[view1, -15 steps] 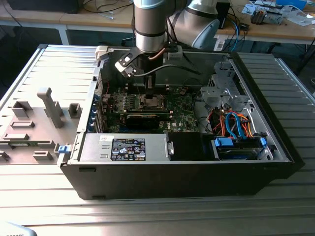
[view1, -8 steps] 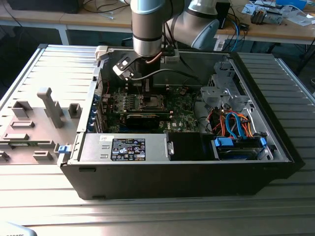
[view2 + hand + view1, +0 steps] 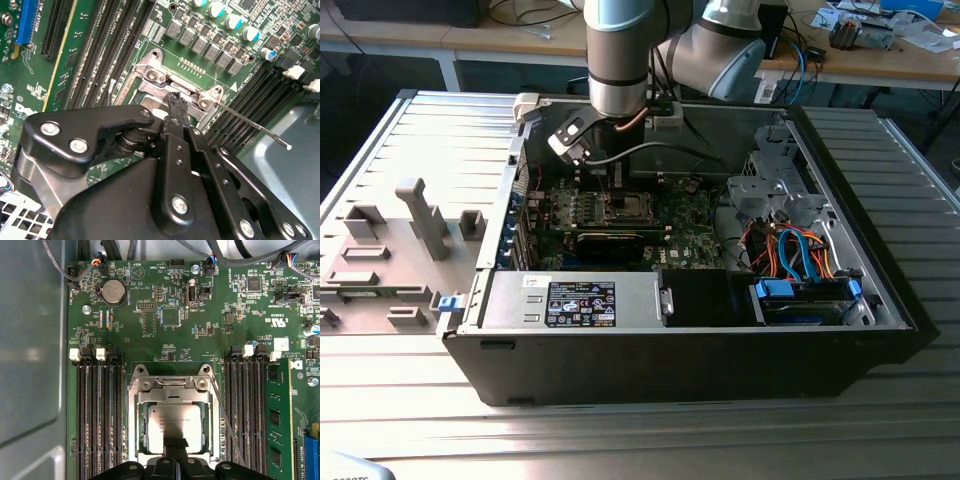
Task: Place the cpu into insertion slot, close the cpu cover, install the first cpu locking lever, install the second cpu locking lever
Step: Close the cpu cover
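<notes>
CPU under shut cover; jaws pressed together, tips @ CPU edge.

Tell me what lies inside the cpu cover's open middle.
The cpu lies there, its silvery top showing, framed by the cpu cover. The gripper hides the chip's edge nearest it, and whatever lies beneath the chip is covered.

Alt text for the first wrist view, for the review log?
The gripper, shut, is over one edge of the cpu, which sits in the insertion slot, framed by the silver cpu cover. A thin lever rod slants away beside it.
</notes>
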